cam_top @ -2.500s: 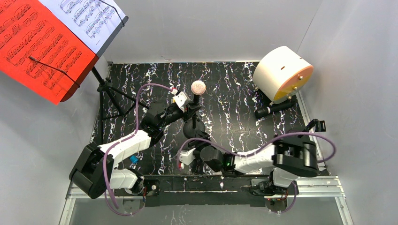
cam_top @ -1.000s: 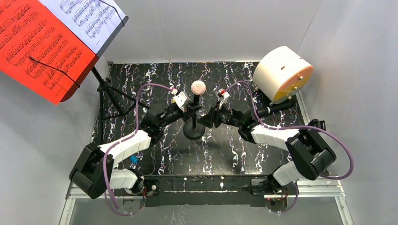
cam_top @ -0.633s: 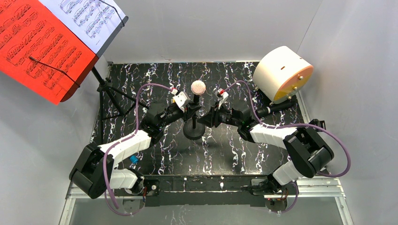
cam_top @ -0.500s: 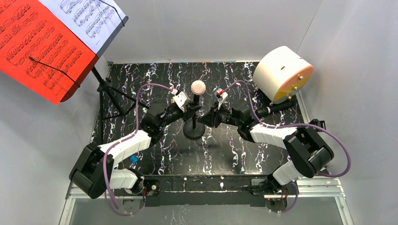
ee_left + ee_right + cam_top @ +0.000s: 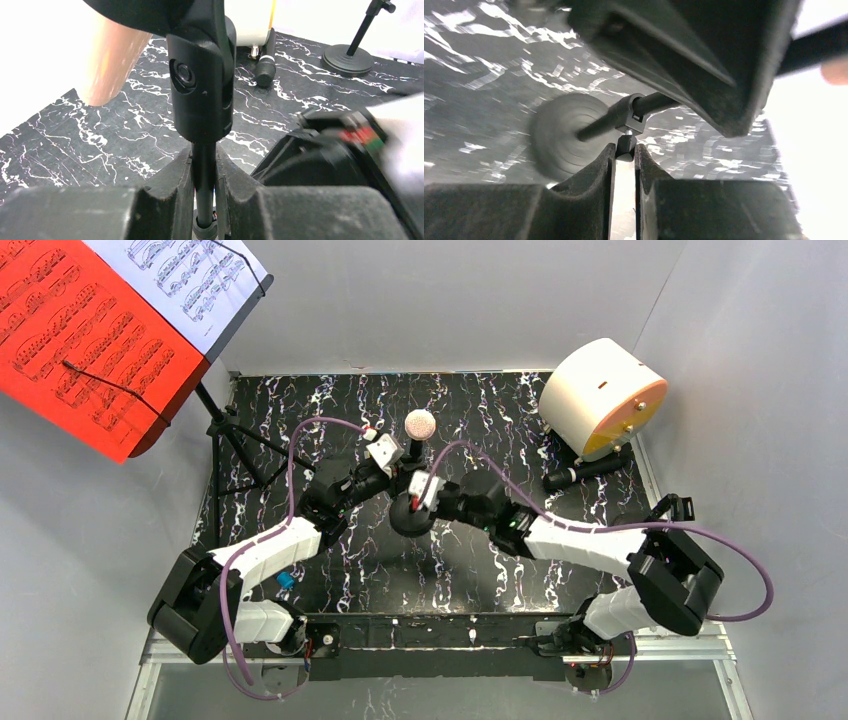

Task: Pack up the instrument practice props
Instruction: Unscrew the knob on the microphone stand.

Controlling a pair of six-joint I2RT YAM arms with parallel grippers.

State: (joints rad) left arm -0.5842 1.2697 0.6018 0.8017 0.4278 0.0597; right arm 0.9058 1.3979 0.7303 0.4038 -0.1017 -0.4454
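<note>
The beige-headed microphone stands on its black pole over a round base at mid table. My left gripper is shut on the pole, just below the mic clip. My right gripper sits partway up the pole, just below my left gripper, its jaws shut on the small black knob of the pole's clamp collar. The black microphone lies at the right. The music rack holds a red sheet and a white sheet at the far left.
A big white cylinder with an orange face stands at the back right, beside the lying black microphone. A second round-based pole shows in the left wrist view. Grey walls close in the table on three sides.
My right arm has moved from the pole's right side in to the clamp collar, partway up the pole, and its jaws have narrowed onto the clamp knob. The left gripper keeps its hold.
</note>
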